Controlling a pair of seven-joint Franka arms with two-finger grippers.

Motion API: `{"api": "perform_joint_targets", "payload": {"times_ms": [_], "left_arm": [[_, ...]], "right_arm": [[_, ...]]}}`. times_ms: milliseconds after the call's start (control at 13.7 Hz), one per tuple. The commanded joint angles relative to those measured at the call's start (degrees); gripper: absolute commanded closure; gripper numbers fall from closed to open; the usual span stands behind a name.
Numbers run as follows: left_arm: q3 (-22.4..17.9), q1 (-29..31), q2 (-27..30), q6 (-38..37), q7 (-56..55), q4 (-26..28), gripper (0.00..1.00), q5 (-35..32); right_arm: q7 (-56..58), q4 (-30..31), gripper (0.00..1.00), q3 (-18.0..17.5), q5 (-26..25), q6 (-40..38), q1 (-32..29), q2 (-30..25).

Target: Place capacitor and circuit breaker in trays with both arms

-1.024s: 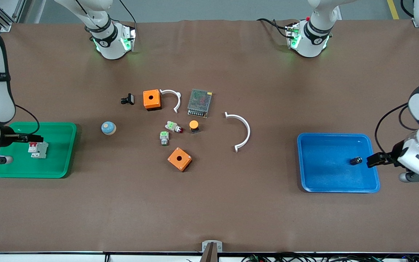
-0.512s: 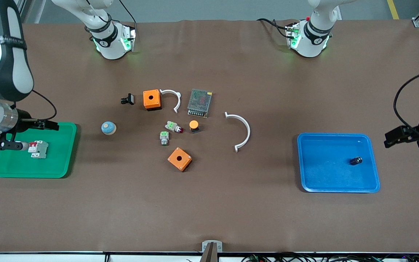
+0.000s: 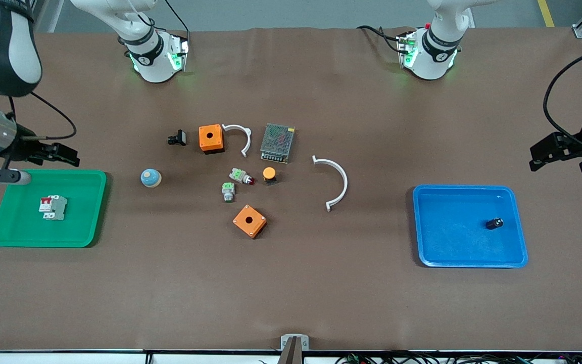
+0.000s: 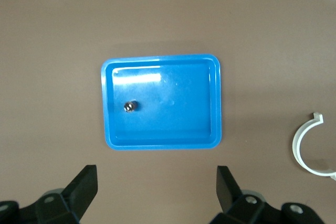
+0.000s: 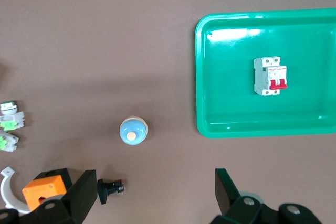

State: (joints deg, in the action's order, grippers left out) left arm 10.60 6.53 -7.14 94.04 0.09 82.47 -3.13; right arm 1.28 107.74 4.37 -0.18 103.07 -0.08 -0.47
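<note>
The brown table (image 3: 291, 293) is carrying two trays, one at each end. The blue tray (image 3: 468, 260) is sitting toward the left arm's end, and the green tray (image 3: 91, 212) is sitting toward the right arm's end.

The left gripper (image 3: 548, 150) is hanging in the air over bare table at the left arm's end, just off the blue tray's edge, and its fingers (image 4: 84, 184) are standing wide apart with nothing between them. The right gripper (image 3: 43, 162) is hanging over the green tray's edge on the side nearer the bases, and its fingers (image 5: 226, 187) are likewise spread apart and gripping nothing.

Between the trays, a grey mesh-covered box (image 3: 277, 143) is lying in the middle of the table, with a large white curved bracket (image 3: 339, 182) beside it toward the left arm's end.

The circuit breaker (image 3: 52, 208) is lying flat inside the green tray, white-grey with its red levers showing, apart from the tray walls.

A blue-topped round knob (image 3: 150, 178) is sitting on the table between the green tray and the central cluster.

The capacitor (image 3: 494, 223) is resting inside the blue tray, in the part toward the left arm's end, clear of the rim.
</note>
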Motion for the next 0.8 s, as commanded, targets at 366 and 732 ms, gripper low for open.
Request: {"api": "perform_joint_targets", "payload": {"times_ms": [366,732], "left_arm": [[-6.47,-8.73,13.38,-0.35,-6.15,14.46,0.0,3.5],[-6.47,-8.73,14.53,-2.8,-5.54,13.95,0.0,1.02]], "right_arm": [[-0.14,-9.64,0.0,0.37,0.36,-9.28,1.05,-2.61],[-0.14,-19.32,0.0,0.55,0.27,-12.1,0.52,-0.41]]}}
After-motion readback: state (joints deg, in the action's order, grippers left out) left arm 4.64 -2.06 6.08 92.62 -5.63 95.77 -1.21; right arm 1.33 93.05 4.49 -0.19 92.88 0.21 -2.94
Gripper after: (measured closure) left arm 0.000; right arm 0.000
